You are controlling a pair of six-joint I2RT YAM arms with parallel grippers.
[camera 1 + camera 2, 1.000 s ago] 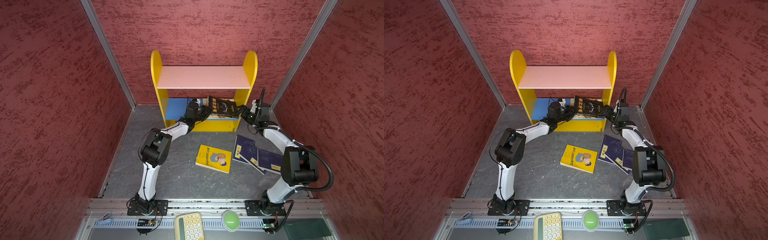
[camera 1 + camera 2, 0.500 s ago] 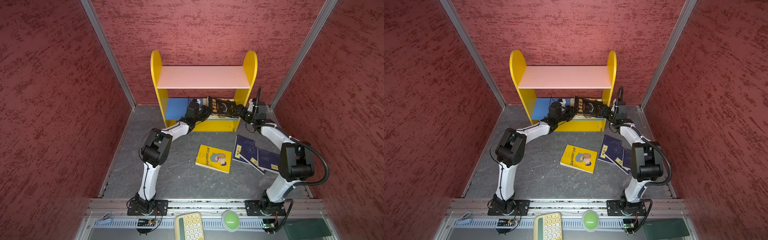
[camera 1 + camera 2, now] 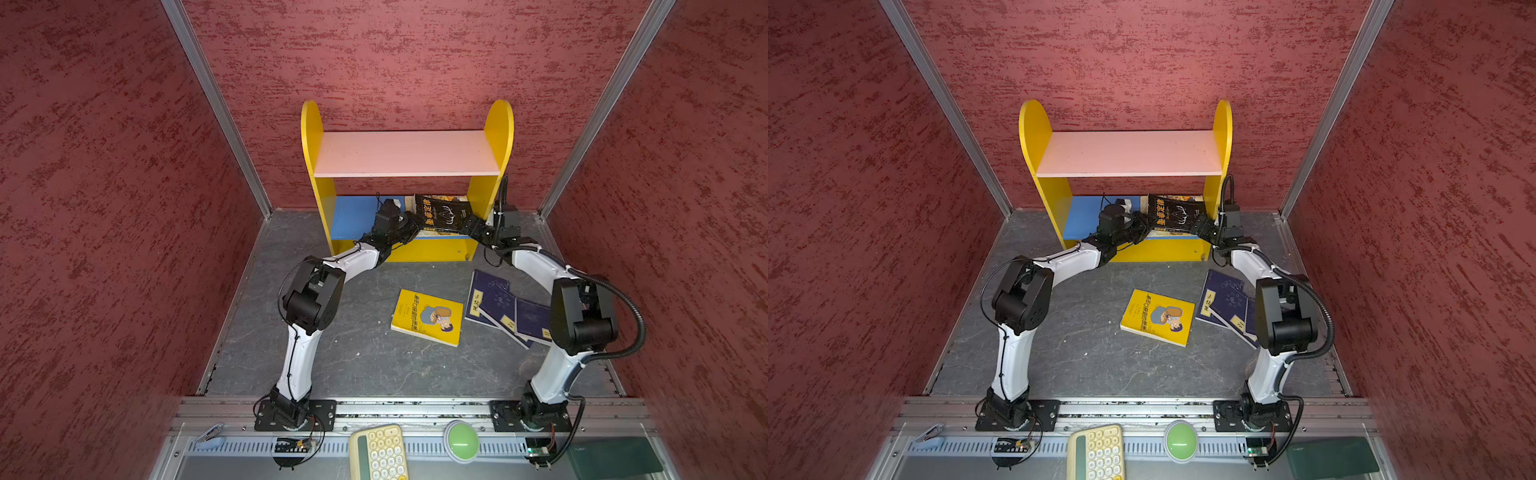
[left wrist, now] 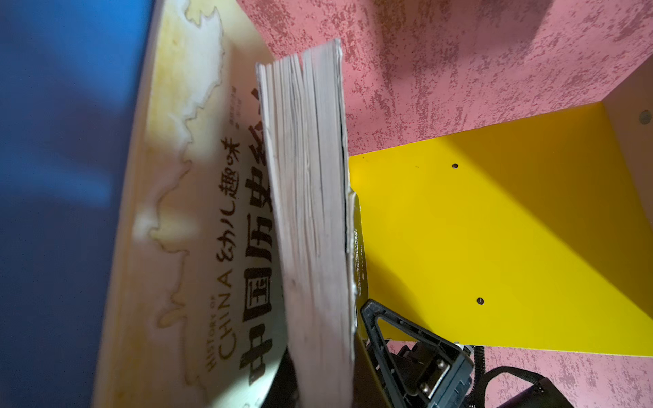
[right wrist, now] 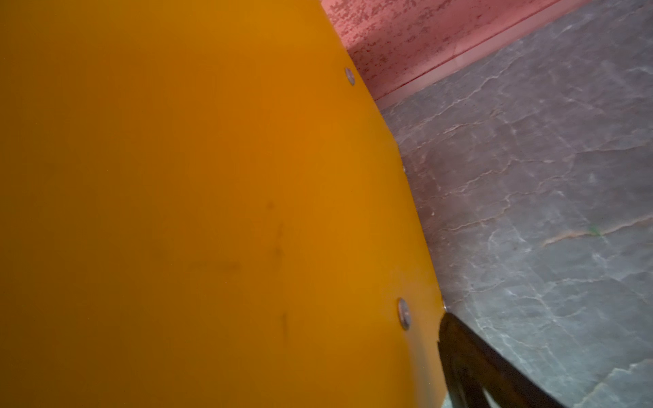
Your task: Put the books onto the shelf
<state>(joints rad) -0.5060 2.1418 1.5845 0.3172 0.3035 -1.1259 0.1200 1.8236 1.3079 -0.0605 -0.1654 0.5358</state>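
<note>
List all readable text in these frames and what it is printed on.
"HISTORY OF CHINA", "幼儿趣味", "中国历史" (the rest is hidden): cream book.
"墨菲定律", probably: black book.
Too small to read: yellow book, navy books, keypad.

Navy books (image 3: 496, 301) partly behind right arm (image 3: 582, 316), perhaps three; cream book (image 4: 183, 212) blurred, cut by edge.
</note>
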